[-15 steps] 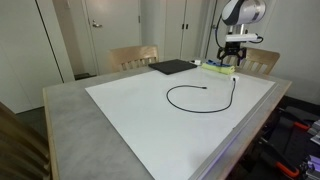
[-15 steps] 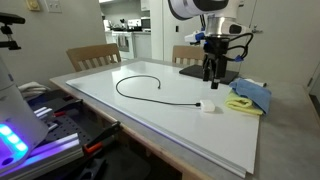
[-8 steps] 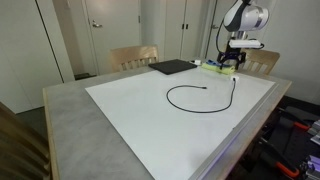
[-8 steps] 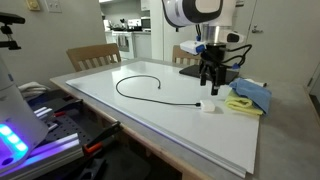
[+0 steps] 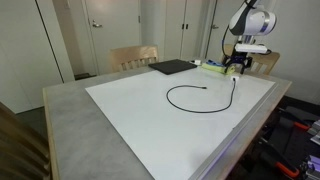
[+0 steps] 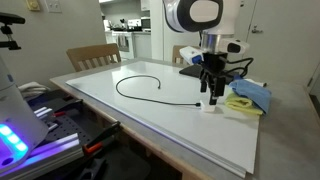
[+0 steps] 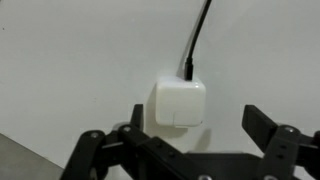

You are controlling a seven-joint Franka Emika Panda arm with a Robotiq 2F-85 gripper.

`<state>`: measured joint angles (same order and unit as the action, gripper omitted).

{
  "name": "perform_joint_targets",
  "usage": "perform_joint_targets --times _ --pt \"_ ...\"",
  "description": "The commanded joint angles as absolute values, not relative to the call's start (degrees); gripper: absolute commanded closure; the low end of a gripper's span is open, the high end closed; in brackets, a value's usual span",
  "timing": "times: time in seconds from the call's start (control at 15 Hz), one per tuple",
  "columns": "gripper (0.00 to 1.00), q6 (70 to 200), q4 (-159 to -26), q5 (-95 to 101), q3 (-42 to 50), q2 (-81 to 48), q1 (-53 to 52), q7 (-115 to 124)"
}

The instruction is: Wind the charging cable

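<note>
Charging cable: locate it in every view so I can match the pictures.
Exterior view: the charging cable loops on the white mat, right of centre.
Exterior view: the charging cable loops left of centre and runs right to the white adapter.
Wrist view: the charging cable drops from the top edge into the adapter.
Shared landmark: the open gripper at the cable's adapter end.

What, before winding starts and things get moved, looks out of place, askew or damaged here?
Nothing stands out. The charging cable lies in a loose open curve on the white sheet, plugged into its white adapter, with the open gripper poised over it. No spill or damage shows.
</note>
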<state>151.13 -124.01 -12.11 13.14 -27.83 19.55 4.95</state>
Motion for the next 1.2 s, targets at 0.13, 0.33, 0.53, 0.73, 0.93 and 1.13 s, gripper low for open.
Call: perform_joint_targets --times 0.13,0.33,0.53,0.73,0.93,1.13 --pt "0.0 151.5 -125.9 -15.6 11.6 -27.3 22.4 2.7" --pt "0.0 150.8 -126.1 -18.9 10.2 -27.8 23.8 1.5" --pt "0.0 151.3 -126.5 -20.8 10.0 -27.8 24.2 1.6" --pt "0.0 152.0 -126.7 -20.8 10.4 -27.9 23.9 1.9" --pt "0.0 151.8 -126.1 -21.8 9.1 -28.5 25.2 -0.6" --pt "0.0 152.0 -125.3 -24.2 7.4 -29.6 26.8 -3.7"
